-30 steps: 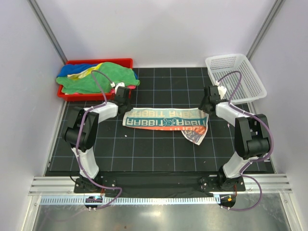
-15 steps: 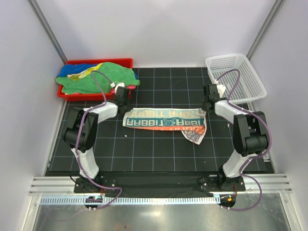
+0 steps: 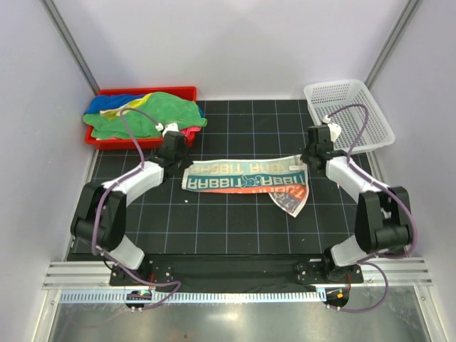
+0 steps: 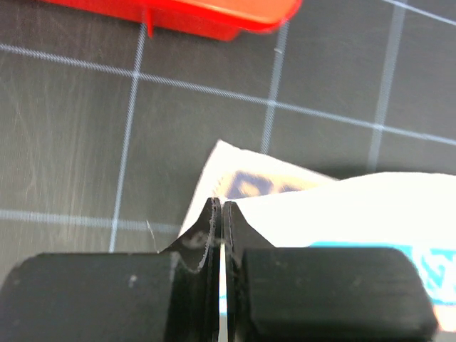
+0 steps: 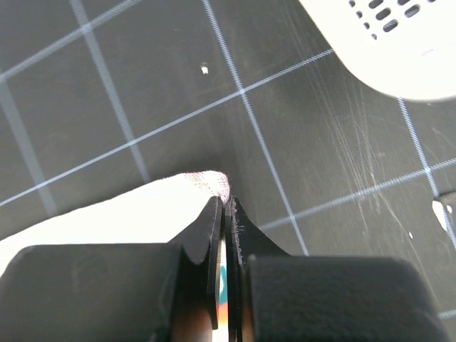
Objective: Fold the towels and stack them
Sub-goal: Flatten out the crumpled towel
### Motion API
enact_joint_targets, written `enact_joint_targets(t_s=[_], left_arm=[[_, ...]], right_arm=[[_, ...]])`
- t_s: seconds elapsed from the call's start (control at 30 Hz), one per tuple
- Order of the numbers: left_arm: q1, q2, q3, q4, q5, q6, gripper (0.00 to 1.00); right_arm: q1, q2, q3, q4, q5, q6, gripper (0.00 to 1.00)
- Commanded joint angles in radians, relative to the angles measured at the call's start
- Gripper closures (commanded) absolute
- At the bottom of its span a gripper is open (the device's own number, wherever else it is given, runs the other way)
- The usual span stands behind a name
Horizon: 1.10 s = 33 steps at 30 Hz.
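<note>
A cream towel with teal and orange letters (image 3: 242,178) lies stretched across the middle of the black mat, its near right corner sticking out toward the front in a pointed flap. My left gripper (image 3: 178,157) is shut on the towel's far left corner; in the left wrist view the cloth (image 4: 356,206) runs between the closed left gripper (image 4: 219,203). My right gripper (image 3: 308,158) is shut on the far right corner, with the cloth (image 5: 128,221) pinched in the closed right gripper (image 5: 226,201). More towels (image 3: 142,114), green, blue, yellow and pink, are heaped at the back left.
The heap sits in a red tray (image 3: 142,91), whose edge (image 4: 214,18) shows just beyond the left gripper. A white mesh basket (image 3: 349,114) stands at the back right, its corner (image 5: 399,43) close to the right gripper. Grey walls enclose the mat.
The right gripper has shut on the towel's far right corner, and the left has finished closing on the far left one. Both arms have shifted, their elbows swinging outward.
</note>
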State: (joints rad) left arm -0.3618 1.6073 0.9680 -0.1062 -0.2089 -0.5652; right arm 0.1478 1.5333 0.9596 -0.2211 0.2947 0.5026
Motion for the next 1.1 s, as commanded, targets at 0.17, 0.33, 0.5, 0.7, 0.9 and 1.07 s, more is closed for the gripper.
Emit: enact_joint_targets(t_s=[0.17, 0.33, 0.5, 0.7, 0.9, 1.07], left_arm=[[-0.109, -0.384, -0.120, -0.110, -0.099, -0.036, 1.00], [-0.167, -0.605, -0.150, -0.203, -0.158, -0.061, 1.00], [-0.201, -0.834, -0.153, -0.341, -0.173, -0.097, 1.00], [-0.201, -1.007, -0.098, -0.524, -0.221, -0.137, 1.00], [-0.201, -0.962, -0.081, -0.563, -0.300, -0.159, 1.00], [-0.178, -0.746, -0.156, -0.413, -0.362, -0.176, 1.00]], right_arm=[[0.041, -0.343, -0.117, 0.005, -0.061, -0.029, 0.99], [0.050, -0.591, -0.147, -0.076, -0.088, -0.049, 0.99], [0.050, -0.762, -0.150, -0.156, -0.173, -0.059, 0.99], [0.049, -0.878, -0.130, -0.228, -0.281, -0.045, 0.99], [0.050, -0.816, -0.153, -0.190, -0.318, 0.005, 0.99], [0.050, -0.626, -0.205, -0.063, -0.258, 0.028, 0.99]])
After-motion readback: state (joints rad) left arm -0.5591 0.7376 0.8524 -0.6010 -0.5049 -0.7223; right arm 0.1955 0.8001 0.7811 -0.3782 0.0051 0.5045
